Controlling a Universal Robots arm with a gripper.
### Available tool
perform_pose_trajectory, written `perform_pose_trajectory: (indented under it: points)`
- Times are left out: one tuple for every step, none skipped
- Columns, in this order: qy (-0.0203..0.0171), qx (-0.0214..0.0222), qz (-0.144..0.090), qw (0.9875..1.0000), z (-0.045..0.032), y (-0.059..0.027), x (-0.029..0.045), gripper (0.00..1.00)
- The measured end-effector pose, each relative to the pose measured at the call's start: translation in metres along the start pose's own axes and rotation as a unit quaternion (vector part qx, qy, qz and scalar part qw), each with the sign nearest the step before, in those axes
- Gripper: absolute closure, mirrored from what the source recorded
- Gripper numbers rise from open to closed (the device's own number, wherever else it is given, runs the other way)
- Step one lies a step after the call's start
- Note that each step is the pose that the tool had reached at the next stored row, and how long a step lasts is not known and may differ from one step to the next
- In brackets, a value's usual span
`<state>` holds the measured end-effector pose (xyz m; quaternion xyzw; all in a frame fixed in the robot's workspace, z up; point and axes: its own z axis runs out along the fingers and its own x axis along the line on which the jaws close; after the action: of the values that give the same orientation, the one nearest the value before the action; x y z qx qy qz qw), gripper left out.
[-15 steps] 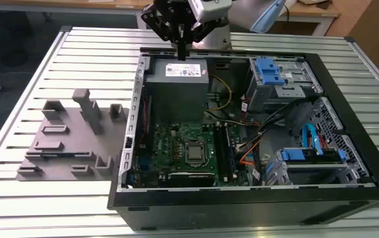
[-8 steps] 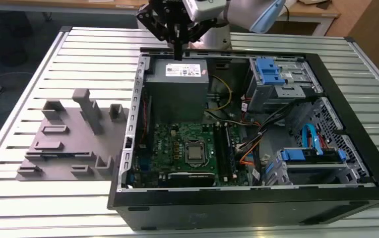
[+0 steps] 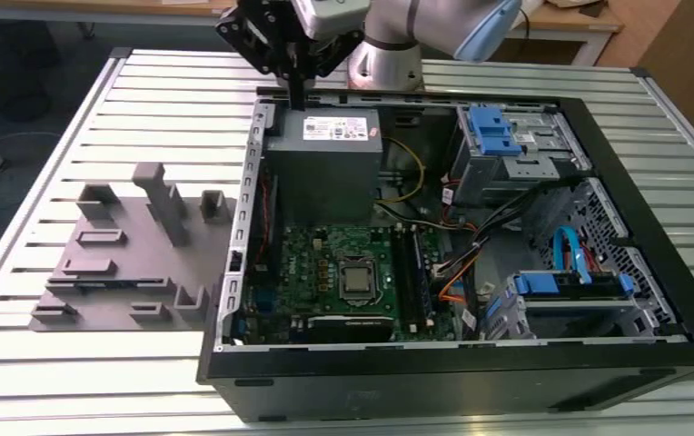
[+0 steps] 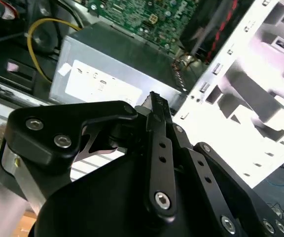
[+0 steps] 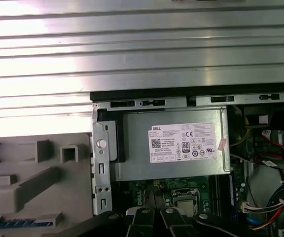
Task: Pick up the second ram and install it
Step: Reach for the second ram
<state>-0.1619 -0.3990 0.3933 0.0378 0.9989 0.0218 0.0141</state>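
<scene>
My gripper hangs over the far left corner of the open computer case, above the grey power supply. Its black fingers stand together with nothing between them. In the first wrist view the gripper shows over the green motherboard. A thin blue-edged strip stands on its long edge in the grey fixture; it looks like the second ram, well away from the gripper. The long black memory slots run beside the processor socket.
The grey fixture with upright blocks sits on the slatted table at the exterior view's left of the case. Inside the case are blue drive brackets, cable bundles and a yellow cable. The arm's base stands behind the case.
</scene>
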Motion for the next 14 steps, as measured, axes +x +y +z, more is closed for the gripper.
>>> perform_pose_trajectory:
  points:
    - [-0.0001, 0.0000, 0.000, 1.0000, -0.0001, -0.0002, 0.0035, 0.93]
    - [-0.0002, 0.0000, 0.000, 1.0000, -0.0002, -0.0005, 0.0065, 0.93]
    - [-0.0003, 0.0000, 0.000, 1.0000, -0.0003, -0.0007, 0.0090, 0.93]
    - [-0.0003, 0.0000, 0.000, 1.0000, -0.0004, -0.0009, 0.0116, 0.93]
    - [-0.0004, 0.0000, 0.000, 1.0000, -0.0005, -0.0010, 0.0139, 0.93]
    - [-0.0004, 0.0000, 0.000, 1.0000, -0.0005, -0.0012, 0.0159, 0.93]
    - [-0.0005, 0.0000, 0.000, 1.0000, -0.0006, -0.0014, 0.0181, 0.93]
    - [-0.0005, 0.0000, 0.000, 1.0000, -0.0006, -0.0015, 0.0201, 0.93]
    - [-0.0006, 0.0000, 0.000, 1.0000, -0.0007, -0.0017, 0.0223, 0.93]
    - [-0.0007, 0.0000, 0.000, 1.0000, -0.0008, -0.0018, 0.0242, 0.93]
    - [-0.0007, 0.0000, 0.000, 1.0000, -0.0008, -0.0019, 0.0259, 0.93]
    - [-0.0007, 0.0000, 0.000, 1.0000, -0.0009, -0.0020, 0.0275, 0.93]
    - [-0.0007, 0.0000, 0.000, 1.0000, -0.0009, -0.0022, 0.0289, 0.93]
    - [-0.0007, 0.0000, 0.000, 1.0000, -0.0009, -0.0023, 0.0307, 0.93]
